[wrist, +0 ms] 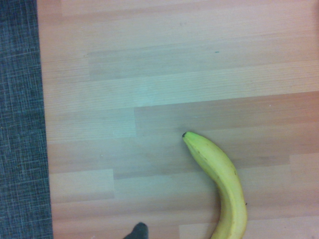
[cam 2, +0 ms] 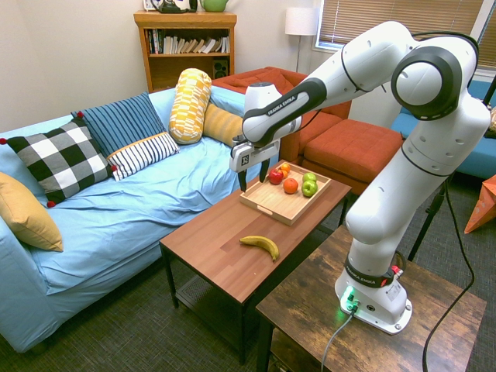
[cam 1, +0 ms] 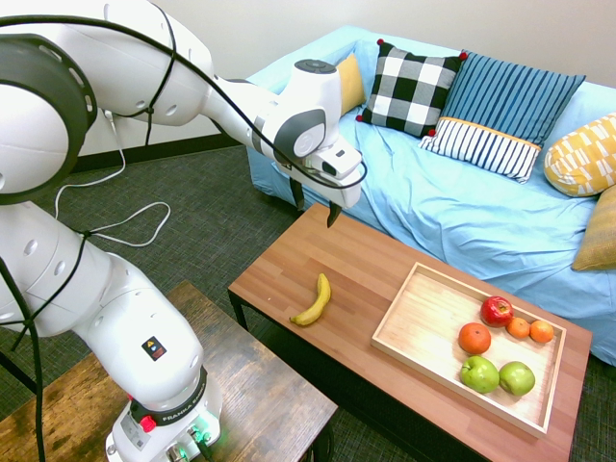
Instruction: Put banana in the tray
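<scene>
Resting bare on the table (cam 1: 366,289), well apart from the tray (cam 1: 433,322) at its 9 o'clock in the first exterior view, the banana (cam 1: 314,300) runs 12-to-6, lying toward 6 o'clock of the raised, down-pointing gripper (cam 1: 316,204), jaws wide and empty.

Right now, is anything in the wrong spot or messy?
Only the banana: it lies alone on the table, outside the tray where the other fruit sits. Nothing is spilled or broken. The gripper hangs open above the table, holding nothing.
</scene>
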Tool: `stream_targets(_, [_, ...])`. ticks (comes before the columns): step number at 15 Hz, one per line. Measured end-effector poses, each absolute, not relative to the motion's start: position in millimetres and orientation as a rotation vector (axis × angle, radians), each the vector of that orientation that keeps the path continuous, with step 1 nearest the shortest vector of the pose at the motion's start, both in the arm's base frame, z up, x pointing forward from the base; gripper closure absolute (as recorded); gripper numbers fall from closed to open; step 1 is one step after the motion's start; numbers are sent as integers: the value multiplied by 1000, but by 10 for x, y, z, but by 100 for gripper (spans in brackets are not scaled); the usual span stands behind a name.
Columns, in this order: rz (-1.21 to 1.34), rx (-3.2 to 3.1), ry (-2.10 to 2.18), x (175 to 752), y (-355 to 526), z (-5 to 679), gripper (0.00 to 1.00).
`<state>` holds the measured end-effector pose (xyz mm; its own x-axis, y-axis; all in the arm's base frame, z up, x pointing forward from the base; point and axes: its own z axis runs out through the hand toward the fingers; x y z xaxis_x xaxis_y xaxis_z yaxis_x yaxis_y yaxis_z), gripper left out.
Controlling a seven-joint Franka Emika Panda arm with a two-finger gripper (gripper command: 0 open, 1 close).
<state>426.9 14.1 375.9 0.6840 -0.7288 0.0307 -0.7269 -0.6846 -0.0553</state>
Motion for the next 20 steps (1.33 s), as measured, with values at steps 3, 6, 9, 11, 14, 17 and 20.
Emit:
stream_targets(3, [-84,-2864,1222,4294,148,3723,0])
stream_targets(6, [-86,-2885,1236,4412,131,3411,0])
stream_targets(9, [-6,-2912,1253,4476,25,2873,0])
stream_targets(11, [57,-2928,1271,4475,-67,2520,0])
stream_targets(14, [136,-2945,1274,4481,-80,2089,0])
stream_targets(17, [189,-2961,1266,4463,-47,1708,0])
stream_targets(20, [205,-2961,1291,4445,-107,1429,0])
